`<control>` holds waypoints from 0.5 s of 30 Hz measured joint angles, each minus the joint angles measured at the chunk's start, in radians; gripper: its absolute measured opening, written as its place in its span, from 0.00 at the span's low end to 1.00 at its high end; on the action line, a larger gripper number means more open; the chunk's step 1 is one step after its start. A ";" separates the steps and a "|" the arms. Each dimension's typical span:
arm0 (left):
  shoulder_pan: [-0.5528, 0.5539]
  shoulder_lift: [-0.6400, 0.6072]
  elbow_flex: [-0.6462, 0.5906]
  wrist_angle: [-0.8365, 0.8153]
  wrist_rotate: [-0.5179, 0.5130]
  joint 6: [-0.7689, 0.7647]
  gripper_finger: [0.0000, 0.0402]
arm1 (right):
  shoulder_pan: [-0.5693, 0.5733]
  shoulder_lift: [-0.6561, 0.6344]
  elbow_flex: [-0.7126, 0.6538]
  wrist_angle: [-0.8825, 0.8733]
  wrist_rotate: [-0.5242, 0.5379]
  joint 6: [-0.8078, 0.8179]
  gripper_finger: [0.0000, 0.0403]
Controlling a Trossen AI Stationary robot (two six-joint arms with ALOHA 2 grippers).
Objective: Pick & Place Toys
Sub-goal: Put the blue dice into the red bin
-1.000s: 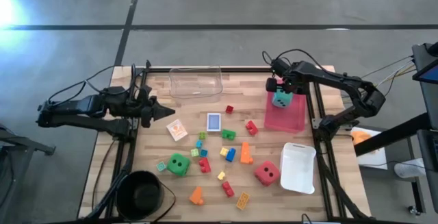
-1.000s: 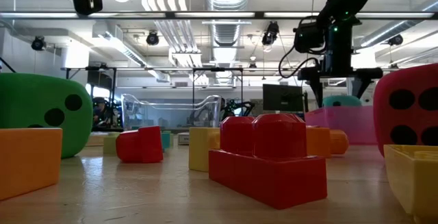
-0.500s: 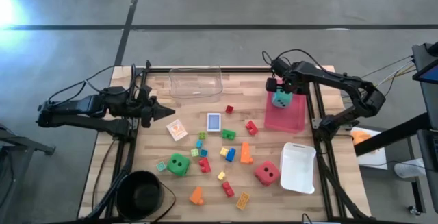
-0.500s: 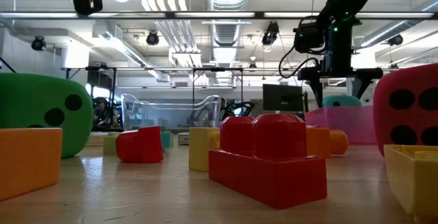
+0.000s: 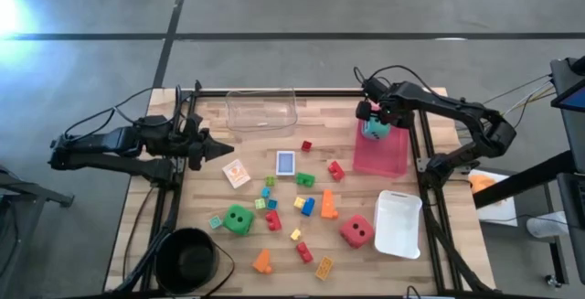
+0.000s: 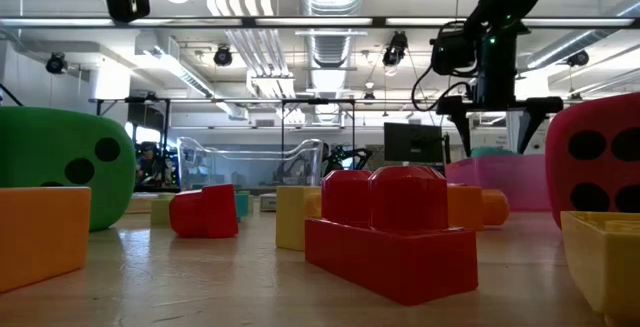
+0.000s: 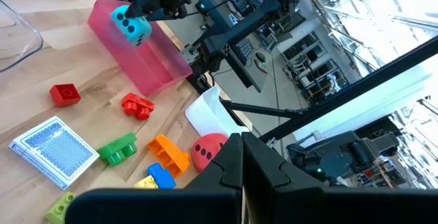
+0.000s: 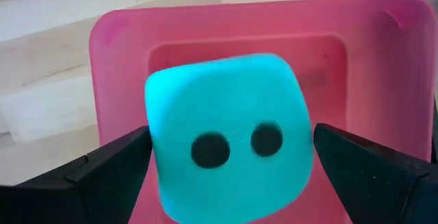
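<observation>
Looks like the teal die (image 5: pixel 375 131) dropped a bit lower since a second ago, so in the low view only a sliver of it shows over the pink tray's (image 5: pixel 391 158) rim at the desk's far right edge, with the right end effector (image 5: pixel 373 118) hanging right above it, fingers spread wide and holding nothing. Left end effector (image 5: pixel 222 149) sits pinched together over the left edge. Other toys are scattered mid-desk: green die (image 5: pixel 239 218), red die (image 5: pixel 356 232), blue box (image 5: pixel 286 163).

Trays (image 5: pixel 379 160) (pink, clear, white), black bowl (image 5: pixel 187 260)
</observation>
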 joint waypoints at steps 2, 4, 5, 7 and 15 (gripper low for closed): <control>0.000 0.000 0.000 0.000 0.000 0.000 0.01 | 0.000 0.000 0.000 0.001 0.002 0.005 0.99; 0.000 0.000 0.000 0.000 0.000 0.000 0.01 | -0.002 0.000 0.000 0.000 0.002 -0.001 0.99; 0.000 0.000 0.000 0.000 0.000 0.000 0.01 | -0.002 0.000 0.000 0.001 0.002 -0.005 0.99; 0.000 0.000 0.000 0.000 0.000 0.000 0.01 | -0.003 0.000 0.000 0.008 0.001 -0.005 0.99; 0.000 0.000 0.000 0.000 0.000 0.000 0.01 | -0.002 -0.002 0.011 0.036 -0.031 -0.036 0.99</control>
